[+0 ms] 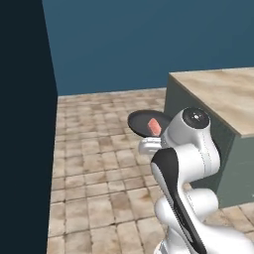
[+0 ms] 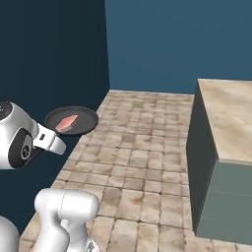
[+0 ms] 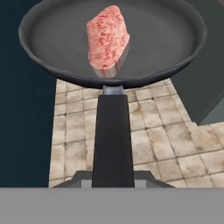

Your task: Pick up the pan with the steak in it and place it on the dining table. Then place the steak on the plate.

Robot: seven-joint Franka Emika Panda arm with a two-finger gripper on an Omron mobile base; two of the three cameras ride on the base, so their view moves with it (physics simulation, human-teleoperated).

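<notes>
Left base view, going left to right: dark wall, tiled floor [image 1: 94,163], then pan [image 1: 146,122] up in the air with steak [image 1: 154,127] inside, then desk [image 1: 223,94] on the far right. Hand [image 3: 113,181] squeezed tight on the pan's long handle [image 3: 113,140]. Kept flat, likely so the steak stays in. Not at the desk yet; plate not spotted.

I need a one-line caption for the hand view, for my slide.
Gripper shut on the handle of the pan, carrying the steak above the tiled floor.
</notes>
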